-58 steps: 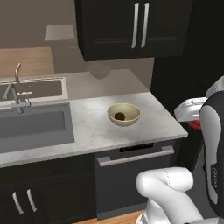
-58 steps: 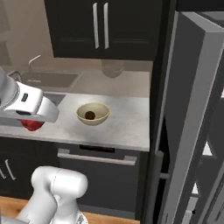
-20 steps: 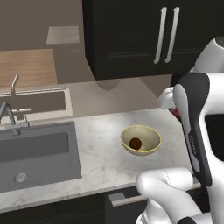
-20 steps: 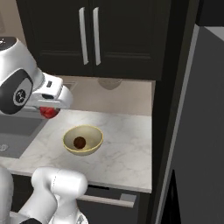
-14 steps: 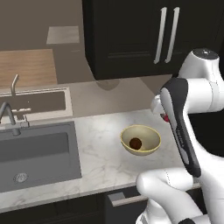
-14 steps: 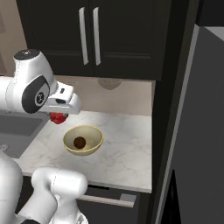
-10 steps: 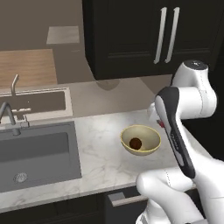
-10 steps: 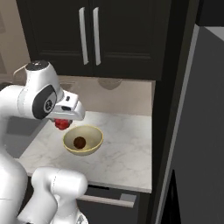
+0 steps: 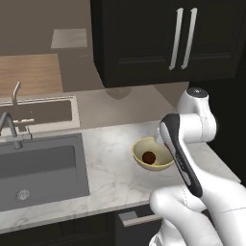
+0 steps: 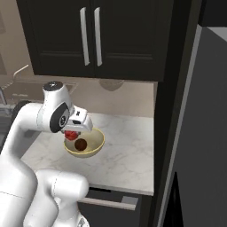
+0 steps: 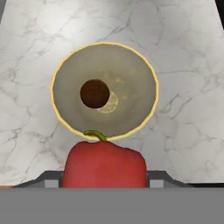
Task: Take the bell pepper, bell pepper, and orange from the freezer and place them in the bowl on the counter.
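— Colours on the bowl (image 11: 148, 70)?
— Pale yellow at the rim, olive-tan inside, faintly speckled, with a lighter patch at the bottom.
— And the orange (image 11: 94, 93)?
— Dark brown, almost chocolate, plain.
— The bell pepper (image 11: 104, 164)?
— Glossy red with a curled yellow-green stem.
— The counter (image 11: 183, 43)?
— White-grey stone, marbled with thin darker veins.
— Higher up?
— Near-black cabinet doors (image 10: 88, 35) with pale silver bar handles (image 10: 82, 36); beige wall behind.
— To the side?
— Flat grey sink (image 9: 43, 168), grey tap (image 9: 9, 127).
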